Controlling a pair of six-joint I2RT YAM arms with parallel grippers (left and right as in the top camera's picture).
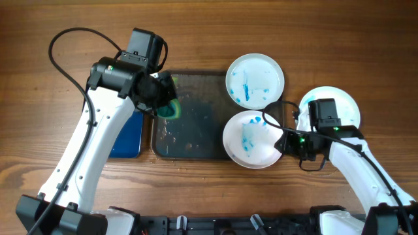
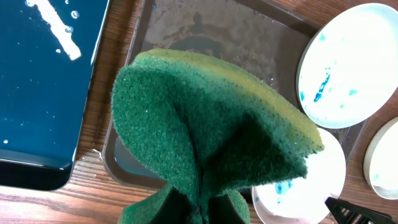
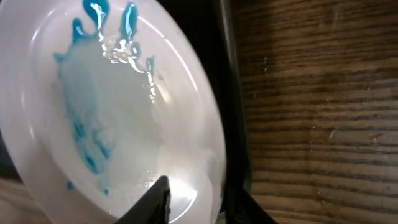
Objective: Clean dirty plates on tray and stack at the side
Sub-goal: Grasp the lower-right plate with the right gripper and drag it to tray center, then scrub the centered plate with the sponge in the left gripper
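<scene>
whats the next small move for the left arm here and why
Probably slide the left hand with its folded green sponge rightward across the dark grey rectangular tray onto the nearer round white blue-smeared plate. The right hand pinches that plate's rim at the tray's right edge, blue smears show on it, and the sponge hangs over the tray's left end, apart from it.

L arm stretching fwd, L end effector (image 1: pixel 166 104) pinching shut; R arm angling inward, R end effector (image 1: pixel 281 141) clamping shut.

Plates (image 1: pixel 255 79): white, blue smears. Tray (image 1: pixel 196 134): dark grey. Sponge (image 2: pixel 205 124): green (yellow backing). Side tray (image 2: pixel 37 93): deep blue. Desk (image 1: pixel 339 32): brown woodgrain.
</scene>
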